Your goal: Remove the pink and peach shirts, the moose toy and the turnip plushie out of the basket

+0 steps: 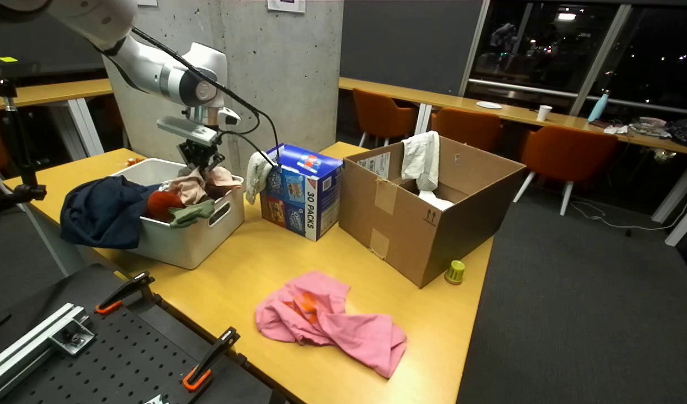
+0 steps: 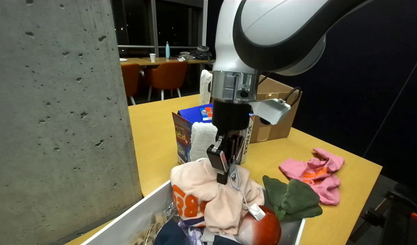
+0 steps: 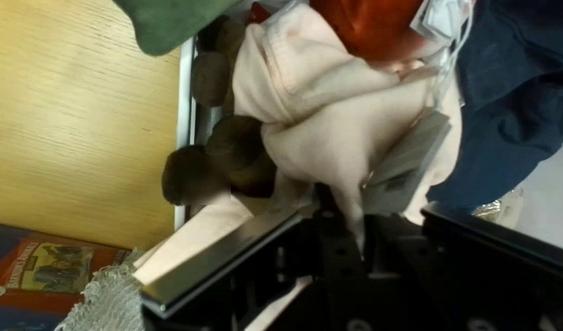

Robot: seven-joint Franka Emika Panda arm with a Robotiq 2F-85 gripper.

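A pale peach shirt with orange lettering lies bunched at the top of a light grey basket, directly below the tool. The tool points down with its fingers drawn together, and in the wrist view a narrow ridge of peach cloth rises between them: it appears to hold the shirt by a thin pinch. So small a bite could slip once the cloth's full weight hangs from it.

A grey tag is right at the fingertips; whether it is caught between them, I cannot tell. A white string runs from it to a white label on the turnip plushie, which sits in the basket just beside the tool, its green leaves over the rim. If the tag belongs to the turnip and is pinched too, a lift would likely pull the plush up or strain the string.

On another side of the tool, the moose toy, dark brown and partly hidden, is squeezed between the peach shirt and the rim. Rising cloth could drag it along and drop it anywhere. A navy garment, farther from the tool, drapes over the basket's side; a snag there could shift the basket.

Near the tool, just past the basket, stands a blue snack carton; a low sideways swing could knock it. Well apart from the tool, the pink shirt is already out on the surface.
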